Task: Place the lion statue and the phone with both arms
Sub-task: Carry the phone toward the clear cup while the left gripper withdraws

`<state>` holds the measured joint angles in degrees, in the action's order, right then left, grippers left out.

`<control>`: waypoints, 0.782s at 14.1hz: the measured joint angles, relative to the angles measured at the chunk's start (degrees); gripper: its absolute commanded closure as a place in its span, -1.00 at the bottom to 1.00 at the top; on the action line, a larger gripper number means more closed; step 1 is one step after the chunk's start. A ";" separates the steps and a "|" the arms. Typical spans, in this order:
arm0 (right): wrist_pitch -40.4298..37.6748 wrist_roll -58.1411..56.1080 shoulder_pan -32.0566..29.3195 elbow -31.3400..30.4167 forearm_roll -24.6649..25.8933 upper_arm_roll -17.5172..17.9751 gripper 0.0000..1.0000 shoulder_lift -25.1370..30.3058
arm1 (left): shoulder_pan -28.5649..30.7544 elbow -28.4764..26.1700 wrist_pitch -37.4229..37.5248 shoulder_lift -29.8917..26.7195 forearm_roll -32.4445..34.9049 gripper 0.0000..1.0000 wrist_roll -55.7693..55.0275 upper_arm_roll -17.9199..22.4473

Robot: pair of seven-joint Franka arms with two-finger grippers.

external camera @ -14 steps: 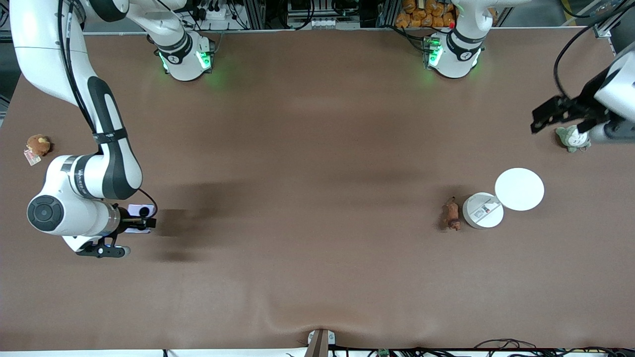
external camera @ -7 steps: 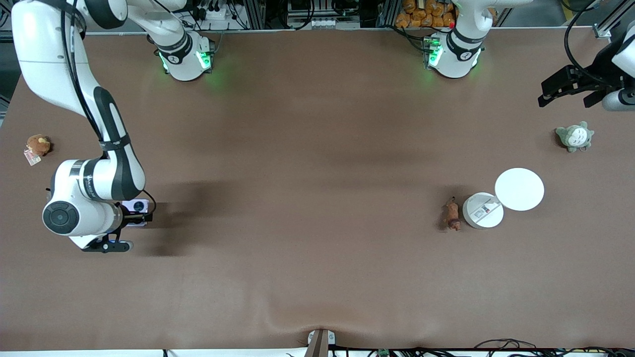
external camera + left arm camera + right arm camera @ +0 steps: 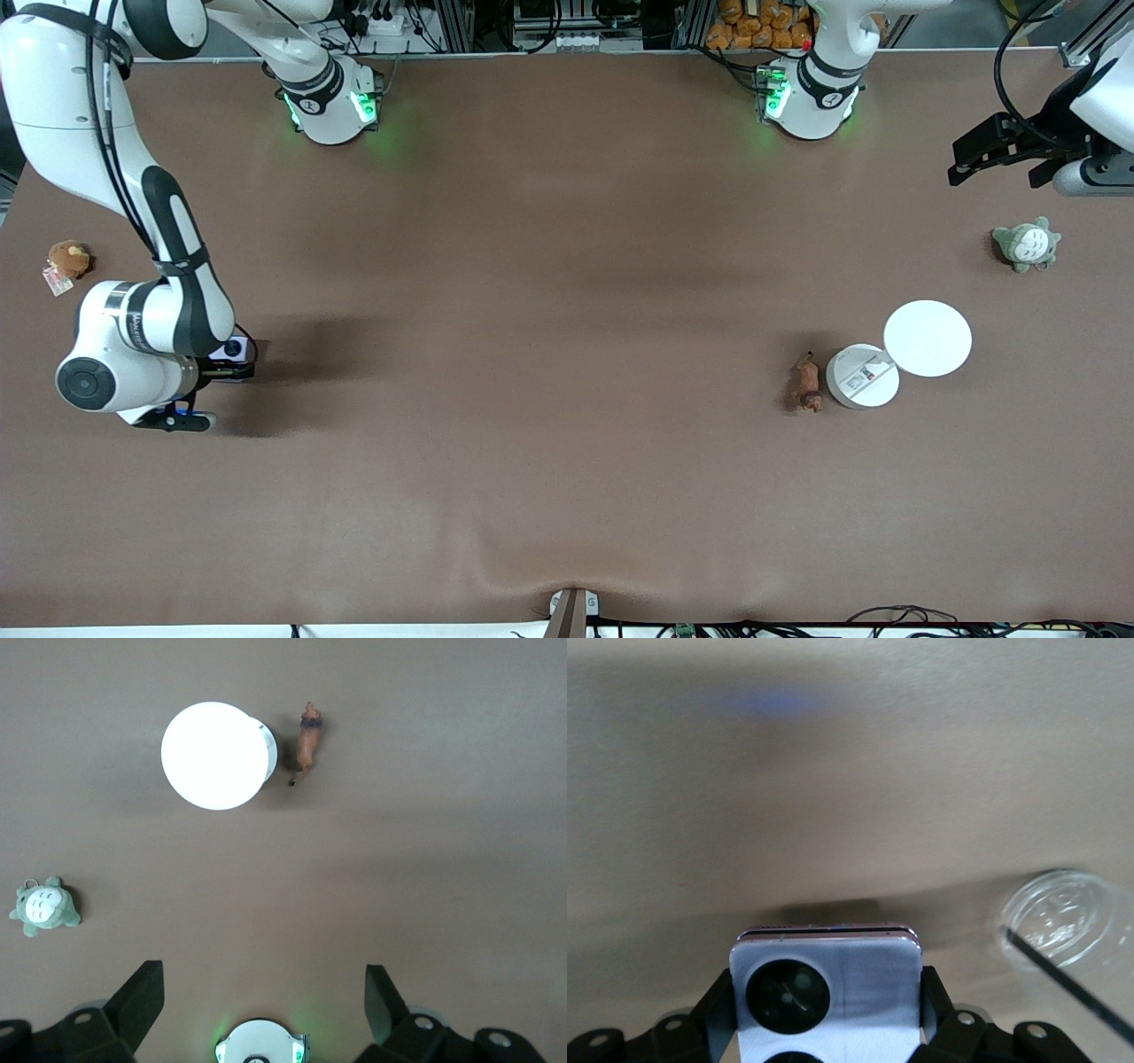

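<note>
The lavender phone [image 3: 826, 988] with black camera circles sits between the fingers of my right gripper [image 3: 827, 1005], which is shut on it. In the front view this gripper [image 3: 232, 363] holds the phone [image 3: 229, 348] low over the table near the right arm's end. The reddish-brown lion statue [image 3: 806, 383] lies on the table beside a white disc; it also shows in the left wrist view [image 3: 308, 737]. My left gripper [image 3: 974, 159] is open and empty, high over the left arm's end of the table, its jaws wide apart [image 3: 261, 983].
Two white round discs [image 3: 928, 338] [image 3: 862, 376] overlap next to the lion. A grey-green plush [image 3: 1026, 245] lies under the left gripper's area. A brown plush with a tag [image 3: 67, 259] lies at the right arm's end.
The right gripper has carried the phone toward the right arm's end and a little farther from the front camera. The left gripper has moved off the grey-green plush toward the bases.
</note>
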<state>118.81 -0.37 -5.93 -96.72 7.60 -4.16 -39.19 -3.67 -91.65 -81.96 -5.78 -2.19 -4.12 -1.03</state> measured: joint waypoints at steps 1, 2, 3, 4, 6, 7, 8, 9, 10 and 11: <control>0.84 -0.29 -0.36 -0.05 0.00 0.02 0.72 -0.17 | 0.01 -0.01 0.33 0.00 0.00 -1.00 0.00 0.02; 1.64 -0.33 -0.46 -0.12 0.00 0.04 0.69 -0.40 | 0.07 -0.01 0.64 0.00 0.00 -1.00 0.00 0.07; 2.52 -0.33 -0.46 -0.20 0.01 0.10 0.66 -0.65 | 0.13 -0.01 0.93 0.00 0.00 -1.00 0.00 0.15; 3.15 -0.33 -0.46 -0.25 0.01 0.21 0.61 -0.89 | 0.18 -0.01 1.11 0.00 0.00 -1.00 0.00 0.21; 3.61 -0.33 -0.47 -0.26 0.02 0.29 -0.50 -1.29 | 0.23 -0.01 1.28 0.00 0.00 -1.00 0.00 0.26; 3.62 -0.33 -0.48 -0.25 0.02 0.29 -1.00 -1.28 | 0.22 -0.01 1.30 0.00 0.00 -1.00 -0.01 0.25; 3.63 -0.33 -0.50 -0.25 0.02 0.29 -1.00 -1.29 | 0.22 -0.01 1.33 0.00 0.00 -1.00 -0.01 0.25; 3.64 -0.32 -0.57 -0.25 0.02 0.28 -1.00 -1.31 | 0.22 -0.01 1.37 0.00 0.00 -1.00 -0.03 0.24; 3.65 -0.33 -0.73 -0.25 0.04 0.26 -1.00 -1.33 | 0.22 -0.01 1.41 0.00 0.11 -1.00 -0.04 0.24; 3.66 -0.33 -0.90 -0.21 0.05 0.26 -1.00 -1.33 | 0.22 -0.01 1.44 0.00 0.28 -1.00 -0.04 0.24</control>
<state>122.47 -0.69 -6.83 -96.93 7.65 -3.90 -40.52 -3.44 -91.66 -80.52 -5.78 -1.91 -4.16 -0.80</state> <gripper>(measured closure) 0.000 0.000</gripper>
